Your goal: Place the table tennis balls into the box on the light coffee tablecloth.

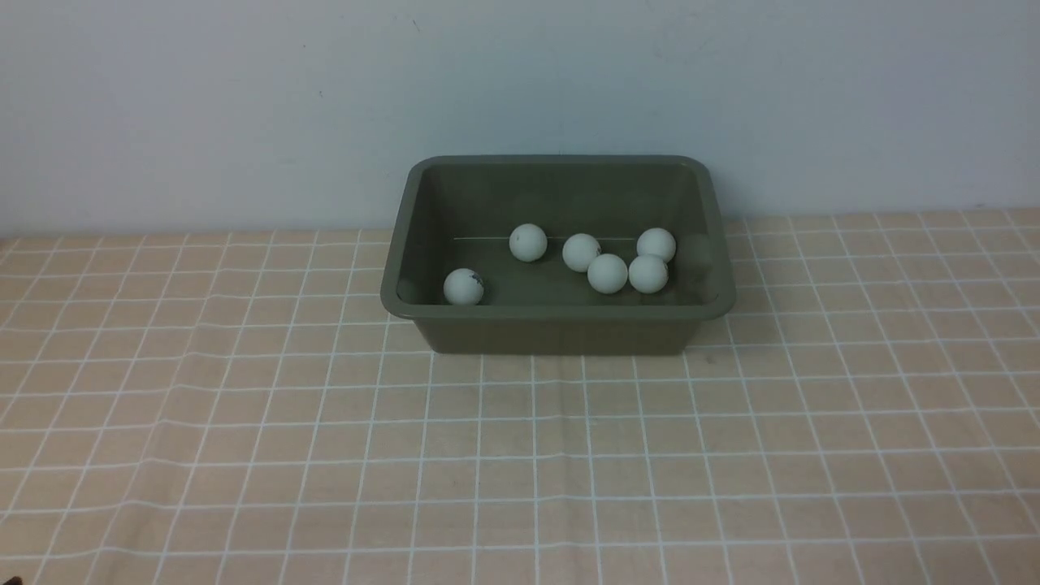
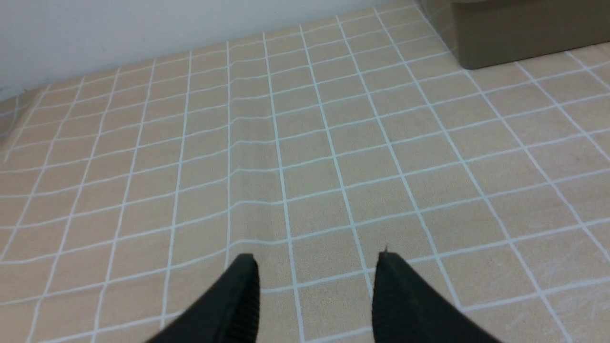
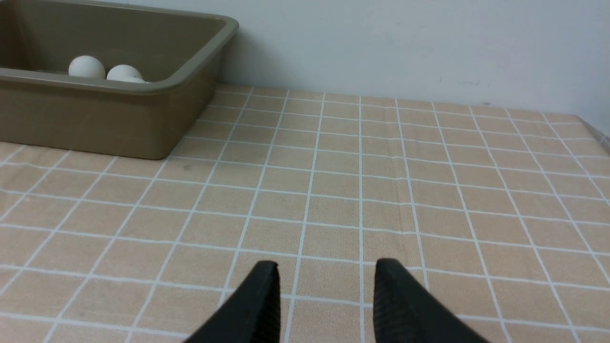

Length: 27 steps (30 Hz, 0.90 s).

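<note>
Above bare cloth (image 2: 333, 143), both left gripper (image 2: 317, 259) and right gripper (image 3: 326, 267) show jaws spread, holding nothing. Only the front view shows six balls (image 1: 608, 273) inside the box (image 1: 561, 325)

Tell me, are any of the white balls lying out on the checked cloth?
No, in the front view all six visible table tennis balls sit inside the box, and none lies on the tablecloth.
</note>
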Motion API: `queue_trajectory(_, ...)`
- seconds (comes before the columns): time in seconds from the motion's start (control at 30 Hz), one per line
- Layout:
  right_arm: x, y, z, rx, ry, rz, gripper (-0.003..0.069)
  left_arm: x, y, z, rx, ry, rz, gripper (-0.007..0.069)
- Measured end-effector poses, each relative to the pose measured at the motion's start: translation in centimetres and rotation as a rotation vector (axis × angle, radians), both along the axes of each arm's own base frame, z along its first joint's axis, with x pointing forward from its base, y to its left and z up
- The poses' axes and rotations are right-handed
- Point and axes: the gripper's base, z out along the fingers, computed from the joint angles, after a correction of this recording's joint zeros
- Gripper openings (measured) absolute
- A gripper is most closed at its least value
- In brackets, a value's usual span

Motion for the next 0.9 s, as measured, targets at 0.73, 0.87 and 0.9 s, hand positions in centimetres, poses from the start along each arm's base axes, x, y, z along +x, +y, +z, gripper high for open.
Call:
queue_trajectory(0.73,0.0,0.0,0.0,0.0,0.001,0.0,0.0263,0.2,0.8,-1.9,-0.011,0.048,0.095,0.0266)
queue_trajectory(0.87,0.0,0.0,0.0,0.0,0.001,0.0,0.0263,0.4,0.8,-2.0,-0.022,0.012,0.106,0.0266)
queue_trajectory(0.9,0.0,0.0,0.0,0.0,0.001,0.0,0.0263,0.4,0.9,-2.0,-0.022,0.007,0.106,0.0266)
